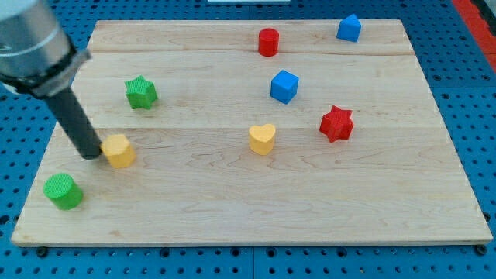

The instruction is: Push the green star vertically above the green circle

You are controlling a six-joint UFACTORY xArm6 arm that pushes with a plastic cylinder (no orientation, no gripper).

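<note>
My tip (94, 153) grips nothing, bare beside the yellow block (118, 150) at left; the green star (141, 92), upper left, looks light, rigid, slide-prone; push its right flank toward above the green circle (63, 191).

Grey cylindrical housing, straight black rod, my tip (94, 153)

Bright, even light from overhead fills the view, leaving the wooden board (248, 194) pale and slightly washed out toward twelve o'clock. Shadows are soft and short: each block casts only a faint smudge at its base. The arm's grey housing (31, 43) at ten o'clock is blurred and out of focus, while the blocks stay fairly sharp. No harsh glare shows.
</note>
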